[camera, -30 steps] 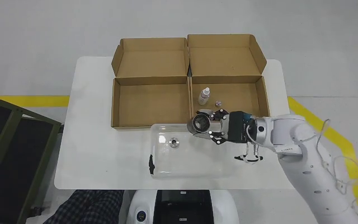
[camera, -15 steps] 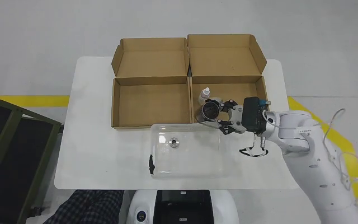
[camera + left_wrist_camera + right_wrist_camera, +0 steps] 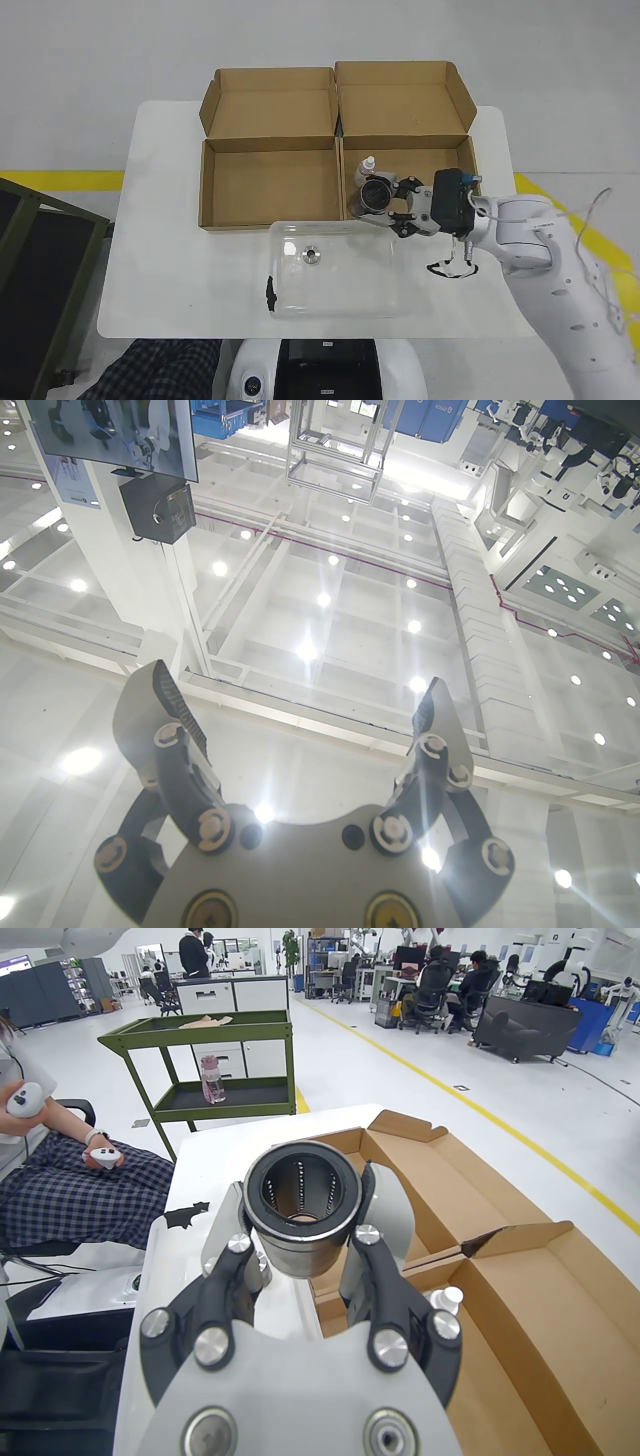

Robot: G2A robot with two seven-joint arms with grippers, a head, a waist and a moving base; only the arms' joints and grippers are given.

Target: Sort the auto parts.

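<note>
My right gripper (image 3: 380, 200) (image 3: 303, 1218) is shut on a steel linear bearing (image 3: 300, 1223) (image 3: 375, 196), a cylinder with black end rings and rows of balls inside. It hangs over the near left corner of the right cardboard box (image 3: 470, 180) (image 3: 525, 1308). In that box stands a small white bottle (image 3: 366, 168) (image 3: 446, 1297). The left cardboard box (image 3: 270, 188) holds nothing. A clear plastic tray (image 3: 340, 290) in front of the boxes holds a small round metal part (image 3: 313, 255). My left gripper (image 3: 300, 705) is open and points up at the ceiling.
Both boxes have their lids folded back toward the table's far edge. A small black scrap (image 3: 270, 292) (image 3: 187, 1215) lies at the tray's left end. A green cart (image 3: 200, 1063) is to the left of the table and a seated person holding controllers (image 3: 60, 1178) is at its near edge.
My right gripper carried the bearing from above the clear tray back and right to the near left corner of the right box, then barely shifted.
</note>
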